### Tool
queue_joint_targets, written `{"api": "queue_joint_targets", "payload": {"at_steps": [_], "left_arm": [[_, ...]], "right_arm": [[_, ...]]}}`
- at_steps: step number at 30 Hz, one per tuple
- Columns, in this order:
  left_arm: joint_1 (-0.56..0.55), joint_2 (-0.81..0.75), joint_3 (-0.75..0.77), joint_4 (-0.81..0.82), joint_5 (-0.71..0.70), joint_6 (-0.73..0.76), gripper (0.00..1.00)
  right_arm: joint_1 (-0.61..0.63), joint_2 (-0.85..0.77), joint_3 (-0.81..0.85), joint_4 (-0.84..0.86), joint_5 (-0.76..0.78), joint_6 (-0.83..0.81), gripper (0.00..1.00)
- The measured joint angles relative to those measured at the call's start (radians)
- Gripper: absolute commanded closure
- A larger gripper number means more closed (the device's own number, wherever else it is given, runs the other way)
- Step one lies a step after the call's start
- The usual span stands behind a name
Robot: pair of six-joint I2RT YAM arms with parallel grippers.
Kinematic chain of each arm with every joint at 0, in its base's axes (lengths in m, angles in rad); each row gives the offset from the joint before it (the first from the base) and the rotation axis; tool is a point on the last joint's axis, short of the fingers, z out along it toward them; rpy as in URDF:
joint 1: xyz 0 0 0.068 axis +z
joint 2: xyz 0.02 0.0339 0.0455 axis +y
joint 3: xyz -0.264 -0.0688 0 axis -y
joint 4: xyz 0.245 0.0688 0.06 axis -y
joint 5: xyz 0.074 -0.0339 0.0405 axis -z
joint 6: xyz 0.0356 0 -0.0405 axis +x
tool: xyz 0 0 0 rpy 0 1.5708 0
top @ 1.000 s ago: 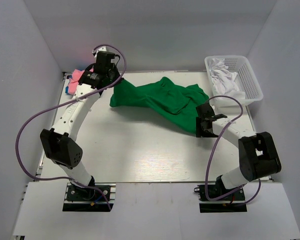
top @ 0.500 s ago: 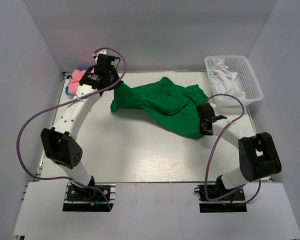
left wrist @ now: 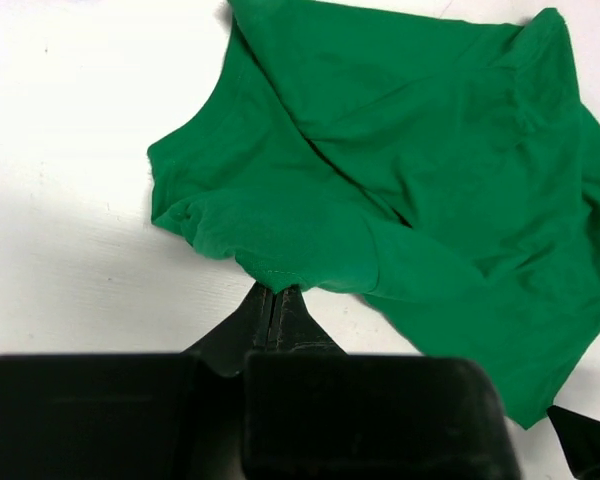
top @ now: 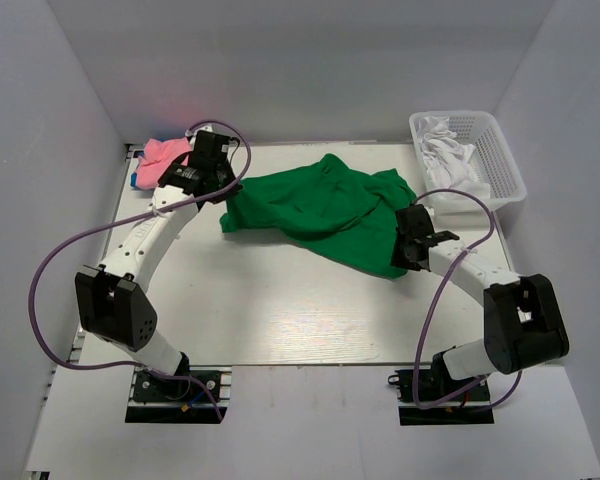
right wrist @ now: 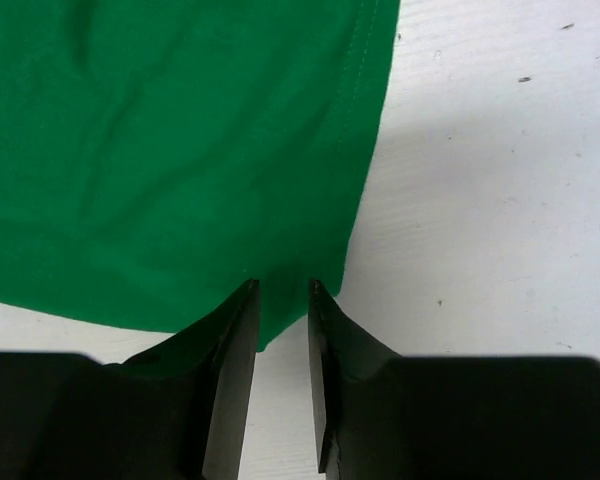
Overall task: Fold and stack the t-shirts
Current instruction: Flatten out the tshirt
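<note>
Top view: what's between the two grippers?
Only the green t-shirt, crumpled across the table, shown in the top view. The left gripper is shut on its edge; the right gripper stands open astride a hem corner.

Left gripper (left wrist: 277, 302) clamped tight, right gripper (right wrist: 280, 292) jaws slightly apart

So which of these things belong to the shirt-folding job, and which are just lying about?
Job: green t-shirt; pink t-shirt; blue cloth beside it; white cloth, far right.
Lying about: mesh basket holding that white cloth; table.
</note>
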Motion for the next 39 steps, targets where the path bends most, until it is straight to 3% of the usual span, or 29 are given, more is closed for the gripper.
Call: {"api": "queue_joint_targets", "payload": {"at_steps": [1,5,12,15,16,19,25,35,39], "left_arm": [[0.0,0.0,-0.004,0.0,0.0,0.0,1.0],[0.0,-0.002,-0.012,0.0,0.0,0.0,1.0],[0.0,-0.004,-0.02,0.0,0.0,0.0,1.0],[0.0,-0.005,-0.02,0.0,0.0,0.0,1.0],[0.0,-0.005,-0.02,0.0,0.0,0.0,1.0],[0.0,-0.005,-0.02,0.0,0.001,0.0,1.0],[0.0,-0.023,-0.008,-0.008,-0.005,0.0,1.0],[0.0,-0.218,0.092,0.038,-0.103,0.034,1.0],[0.0,-0.291,0.206,0.059,-0.154,0.071,1.0]], "right_arm": [[0.0,0.003,0.0,0.001,-0.007,0.007,0.65],[-0.001,0.024,-0.019,0.008,-0.028,0.035,0.48],[-0.002,0.042,-0.06,0.019,-0.04,0.067,0.46],[-0.003,0.048,-0.06,0.039,-0.039,0.069,0.6],[-0.004,0.052,-0.06,0.05,-0.039,0.072,0.76],[-0.006,0.063,-0.055,0.088,-0.036,0.08,1.0],[-0.013,0.057,0.021,0.049,-0.006,0.057,1.0],[-0.014,-0.194,0.443,-0.061,0.048,-0.064,1.0],[-0.014,-0.264,0.569,-0.07,0.079,-0.129,1.0]]}}
